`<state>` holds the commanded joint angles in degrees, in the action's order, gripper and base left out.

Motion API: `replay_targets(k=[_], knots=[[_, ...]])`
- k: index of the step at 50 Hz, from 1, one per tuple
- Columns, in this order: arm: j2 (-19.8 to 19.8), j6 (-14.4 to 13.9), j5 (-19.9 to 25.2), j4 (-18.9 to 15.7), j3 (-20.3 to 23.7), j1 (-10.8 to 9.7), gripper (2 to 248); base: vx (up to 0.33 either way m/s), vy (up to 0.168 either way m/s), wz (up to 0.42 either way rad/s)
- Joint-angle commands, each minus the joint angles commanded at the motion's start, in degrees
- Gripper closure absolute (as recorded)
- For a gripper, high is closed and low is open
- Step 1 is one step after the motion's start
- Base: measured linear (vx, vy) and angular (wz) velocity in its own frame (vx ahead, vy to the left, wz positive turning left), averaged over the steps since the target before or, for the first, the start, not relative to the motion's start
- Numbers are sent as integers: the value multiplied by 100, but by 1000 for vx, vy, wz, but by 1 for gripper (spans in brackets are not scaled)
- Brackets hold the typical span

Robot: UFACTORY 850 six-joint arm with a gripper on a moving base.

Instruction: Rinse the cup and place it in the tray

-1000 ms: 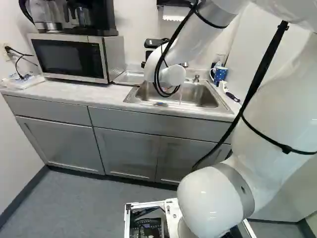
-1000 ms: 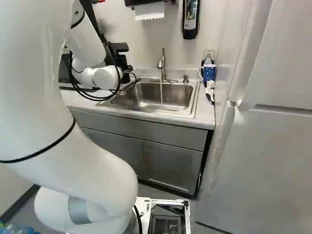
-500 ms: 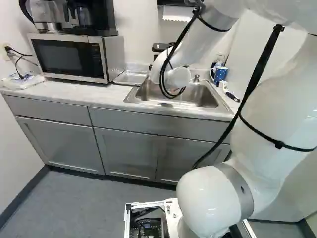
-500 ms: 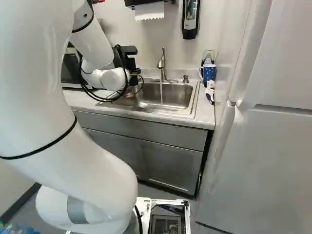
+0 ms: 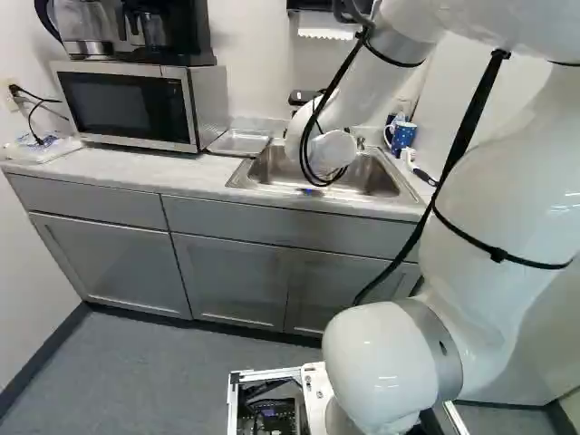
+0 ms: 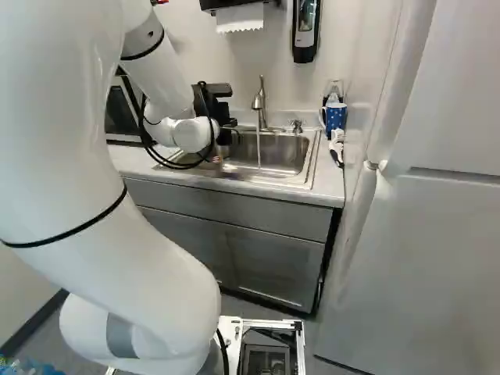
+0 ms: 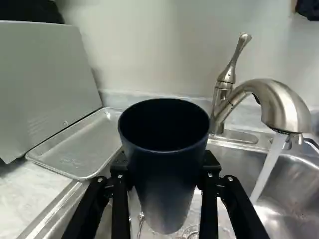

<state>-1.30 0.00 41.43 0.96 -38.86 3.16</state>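
Fingers (image 7: 120, 211): apart by cup's width, gripping dk. blue cup (image 7: 167, 169) betw. them, over sink (image 6: 311, 160). Faucet (image 7: 286, 102): on; water (image 7: 267, 167) beside cup. Tray (image 7: 82, 145): on ctr. (image 7: 20, 201), nr. microwave (image 5: 127, 104).

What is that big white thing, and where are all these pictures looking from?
It's a robot arm. Two pictures come from cameras on its base, behind the arm, one on each side. The third comes from a camera on its wrist, looking along its black gripper.

The gripper works like a hand with two fingers. They hold a dark blue cup between them, over the sink. Beside it, water runs from the tap.

On the counter, a shallow metal tray lies between the sink and the microwave. Past the sink's other side is a blue mug with white spots.
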Motion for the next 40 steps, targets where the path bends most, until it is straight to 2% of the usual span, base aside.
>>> replay_targets(k=[40], knots=[[-433, 0, 248, 0, 82, -574, 126, 0, 0, 0]])
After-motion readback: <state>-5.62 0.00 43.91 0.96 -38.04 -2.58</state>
